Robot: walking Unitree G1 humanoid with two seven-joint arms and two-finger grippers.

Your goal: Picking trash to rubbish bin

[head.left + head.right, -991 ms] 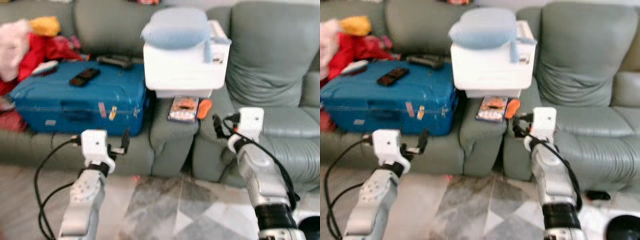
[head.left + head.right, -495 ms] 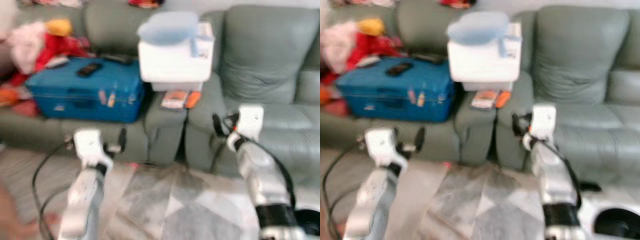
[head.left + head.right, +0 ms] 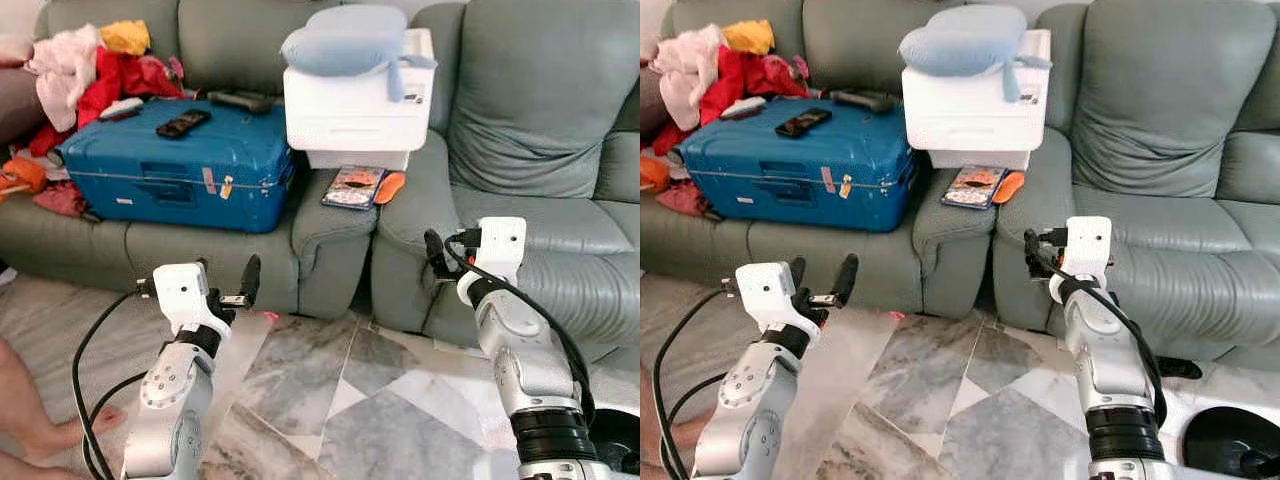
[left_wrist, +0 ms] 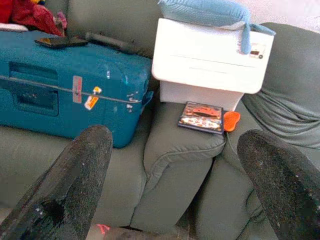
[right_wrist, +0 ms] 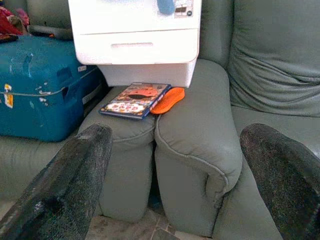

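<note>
The round black rubbish bin (image 3: 1235,442) sits on the floor at the robot's right, cut off by the picture's edge, so its inside is hard to see. A person's bare foot (image 3: 40,425) is partly cut off at the left edge.

The left gripper (image 3: 225,285) hangs in the air in front of the grey-green leather sofa (image 3: 520,120). Its two black fingers are spread wide and hold nothing. The right gripper (image 5: 172,165) is wide open too and touches nothing.

On the sofa arm lie a flat colourful packet (image 5: 134,100) and a small orange thing (image 5: 167,100), touching each other, just under the white box-shaped machine (image 3: 355,105). A big blue suitcase (image 3: 175,170) lies on the seat beside them.
</note>
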